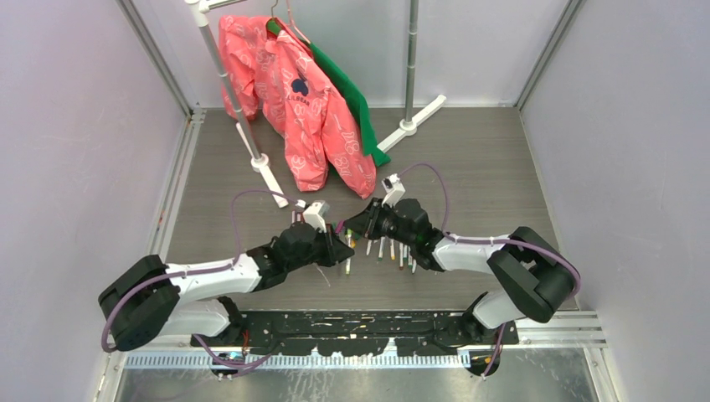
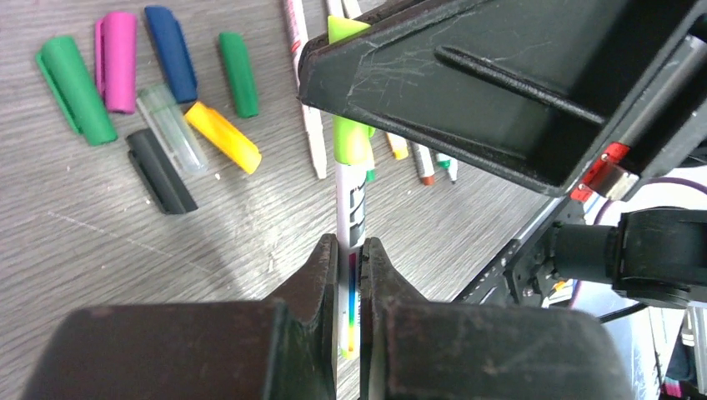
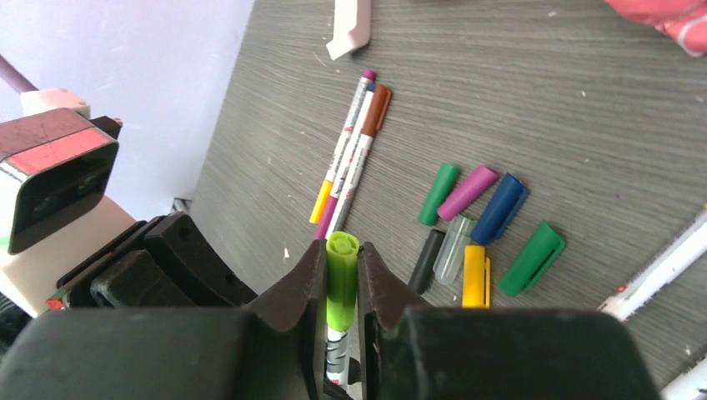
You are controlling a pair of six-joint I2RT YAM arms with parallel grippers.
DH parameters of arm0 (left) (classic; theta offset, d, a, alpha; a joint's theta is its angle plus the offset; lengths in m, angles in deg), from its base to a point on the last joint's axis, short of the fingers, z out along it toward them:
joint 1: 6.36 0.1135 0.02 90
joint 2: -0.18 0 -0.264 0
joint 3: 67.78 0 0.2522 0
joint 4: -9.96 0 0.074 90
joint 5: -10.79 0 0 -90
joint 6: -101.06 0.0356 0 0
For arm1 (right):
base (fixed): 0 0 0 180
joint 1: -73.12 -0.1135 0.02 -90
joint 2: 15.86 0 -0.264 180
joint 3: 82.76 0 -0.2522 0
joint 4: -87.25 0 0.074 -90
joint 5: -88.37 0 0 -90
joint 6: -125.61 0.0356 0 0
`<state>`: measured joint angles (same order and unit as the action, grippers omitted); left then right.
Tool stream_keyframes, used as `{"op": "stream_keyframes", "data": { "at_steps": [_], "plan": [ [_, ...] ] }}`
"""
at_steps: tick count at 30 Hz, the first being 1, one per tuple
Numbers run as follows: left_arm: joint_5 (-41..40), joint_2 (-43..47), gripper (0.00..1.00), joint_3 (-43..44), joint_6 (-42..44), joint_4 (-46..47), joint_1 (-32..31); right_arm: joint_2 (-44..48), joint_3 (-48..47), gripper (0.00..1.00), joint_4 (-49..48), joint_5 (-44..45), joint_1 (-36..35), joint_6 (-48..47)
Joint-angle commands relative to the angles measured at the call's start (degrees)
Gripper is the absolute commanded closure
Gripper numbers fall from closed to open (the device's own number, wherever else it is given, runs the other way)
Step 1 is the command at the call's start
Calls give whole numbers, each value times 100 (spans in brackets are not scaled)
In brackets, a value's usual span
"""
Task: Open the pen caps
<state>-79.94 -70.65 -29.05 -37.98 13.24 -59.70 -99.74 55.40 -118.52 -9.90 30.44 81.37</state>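
The table is grey with a wood grain, and pale lilac walls close it in on three sides. At its far end stands a white rack hung with a pink jacket and a green garment. The overhead view shows both arms meeting near the table's middle, but the pen between them is too small there to make out.

The left wrist camera shows the left claw clamped narrowly on a white pen barrel. The barrel runs away from the camera to a lime-green cap, whose far end is hidden inside the other arm's black fingers. This view also shows several uncapped pens lying just past the barrel.

The right wrist camera looks down the pen from the other end. The right claw is closed tight around the lime-green cap, which sits on the barrel's end, raised off the table. Only this camera catches three capped pens lying side by side farther off.

Both wrist views show the loose caps clustered on the table: two green, one magenta, blue, yellow, clear and black.
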Motion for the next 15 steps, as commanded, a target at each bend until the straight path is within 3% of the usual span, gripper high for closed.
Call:
{"op": "stream_keyframes", "data": {
  "at_steps": [1, 10, 15],
  "plan": [
    [326, 177, 100, -239, 41, -30, -11, 311, -113, 99, -738, -348, 553, -259],
    [904, 89, 100, -288, 120, 350, -14, 162, -29, 99, -1509, -854, 1004, -142],
    [1132, 146, 100, -372, 163, 556, -18, -93, 28, 99, -2419, -1059, 1313, 441]
  ]
}}
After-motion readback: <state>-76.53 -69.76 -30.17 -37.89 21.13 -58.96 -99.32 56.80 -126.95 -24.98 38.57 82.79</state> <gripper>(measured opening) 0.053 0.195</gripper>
